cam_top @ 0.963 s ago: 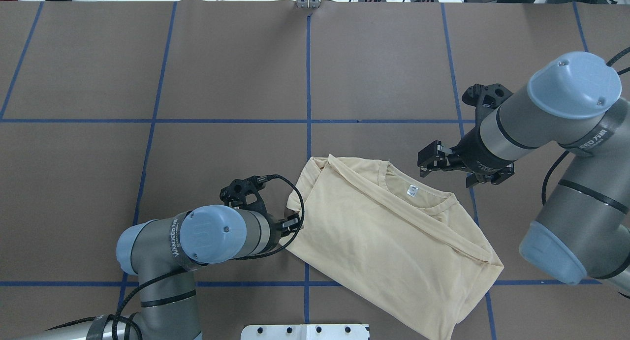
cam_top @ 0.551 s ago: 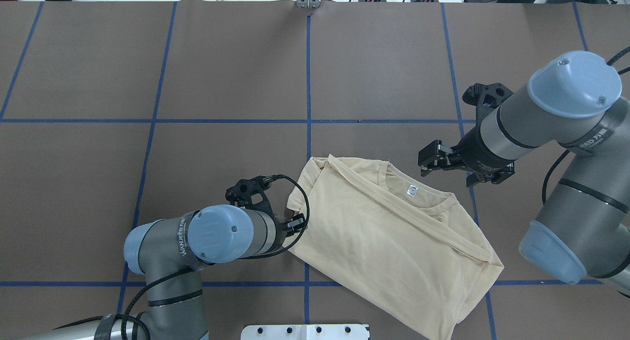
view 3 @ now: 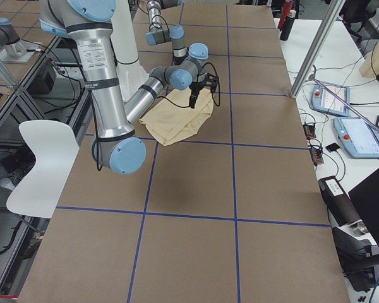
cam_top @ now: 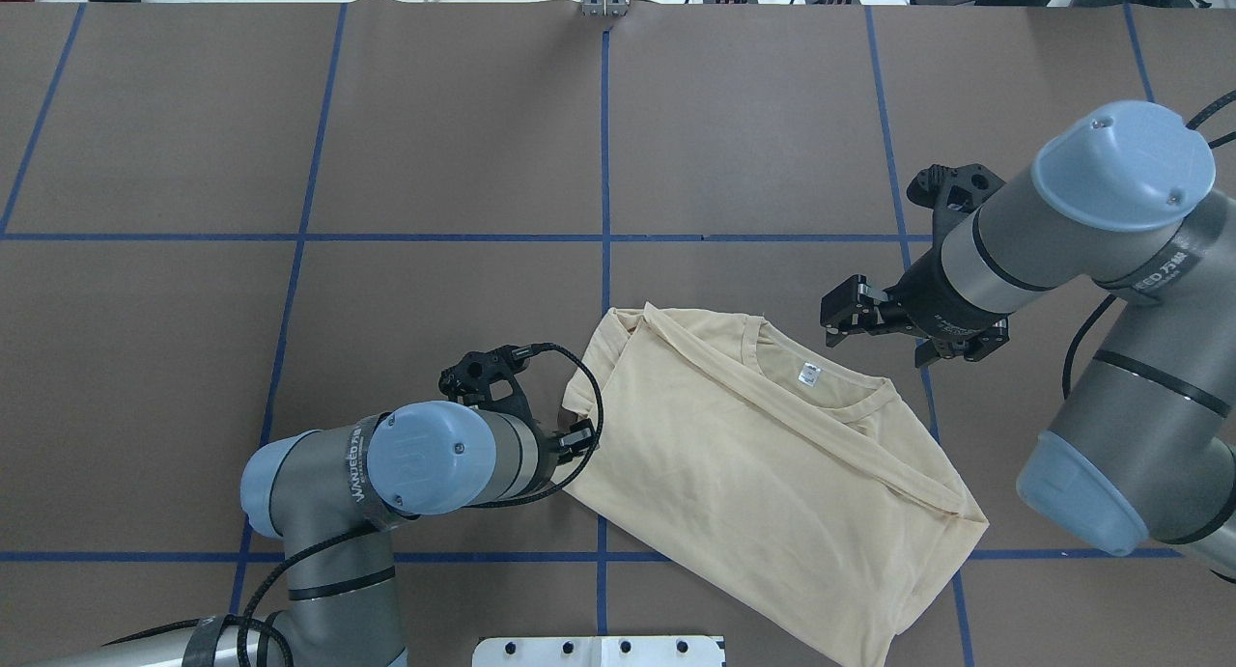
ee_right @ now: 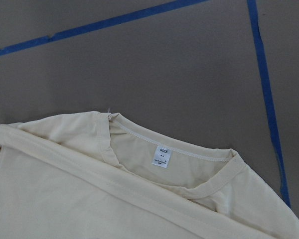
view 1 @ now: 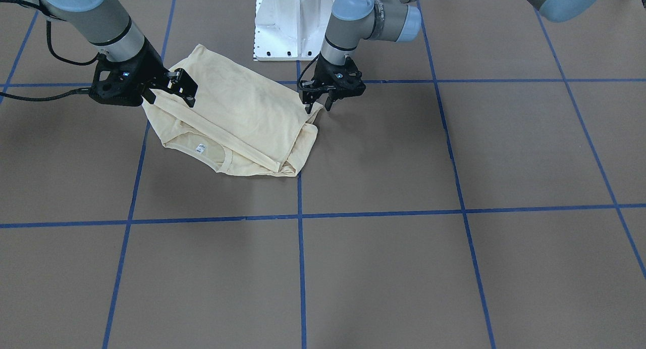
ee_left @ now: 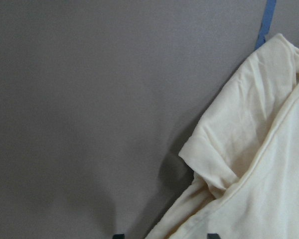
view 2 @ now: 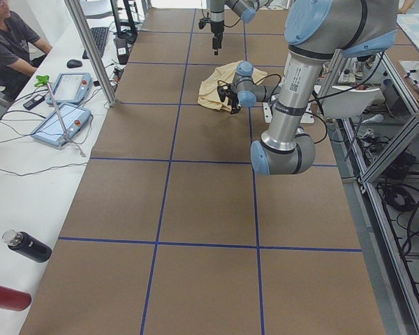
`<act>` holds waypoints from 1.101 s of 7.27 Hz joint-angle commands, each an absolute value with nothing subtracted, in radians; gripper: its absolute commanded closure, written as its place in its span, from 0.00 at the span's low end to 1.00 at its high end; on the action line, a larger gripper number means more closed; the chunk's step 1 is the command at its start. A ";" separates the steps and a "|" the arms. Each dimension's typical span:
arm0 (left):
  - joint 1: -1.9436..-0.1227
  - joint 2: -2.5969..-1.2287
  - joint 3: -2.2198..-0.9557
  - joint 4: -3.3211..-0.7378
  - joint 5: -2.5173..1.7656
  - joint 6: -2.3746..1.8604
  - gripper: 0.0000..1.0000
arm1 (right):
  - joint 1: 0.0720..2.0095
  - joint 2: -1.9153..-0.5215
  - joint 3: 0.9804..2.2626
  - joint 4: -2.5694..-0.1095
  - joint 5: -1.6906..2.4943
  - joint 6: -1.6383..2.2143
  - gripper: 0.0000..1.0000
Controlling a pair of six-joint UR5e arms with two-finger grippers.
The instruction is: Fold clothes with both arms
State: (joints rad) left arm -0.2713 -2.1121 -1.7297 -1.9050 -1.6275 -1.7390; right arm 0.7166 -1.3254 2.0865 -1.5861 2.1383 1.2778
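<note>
Where the front-facing view looks down on the matte brown desk (view 1: 454,152), the thin cream-yellow T-shirt (view 1: 242,111) lies folded into a rough slanted rectangle with soft rumpled edges. The left fingers (view 1: 308,103) stand spread and released over one corner. The right fingers (view 1: 182,82), also released, hover at the opposite edge.

Overhead view: the wrist hides most of the left fingers. The white neck label (cam_top: 807,376) lies near the right fingers (cam_top: 842,302).

Side views: both sets of fingers are too small to judge.

Left wrist view: only two fingertips (ee_left: 118,236) show, cut off by the frame, with the shirt's rolled edge between them.

Right wrist view: no fingers are in frame. The label reads "SIZE"; its smaller print is illegible.
</note>
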 commanded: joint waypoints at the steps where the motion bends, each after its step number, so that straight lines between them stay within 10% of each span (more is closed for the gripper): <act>1: -0.270 -2.111 -1.729 -1.904 -1.628 -1.740 0.36 | 0.716 -1.325 2.083 -1.586 2.138 1.278 0.00; 8: -0.250 -2.120 -1.723 -1.904 -1.629 -1.738 0.36 | 0.726 -1.325 2.083 -1.586 2.141 1.278 0.00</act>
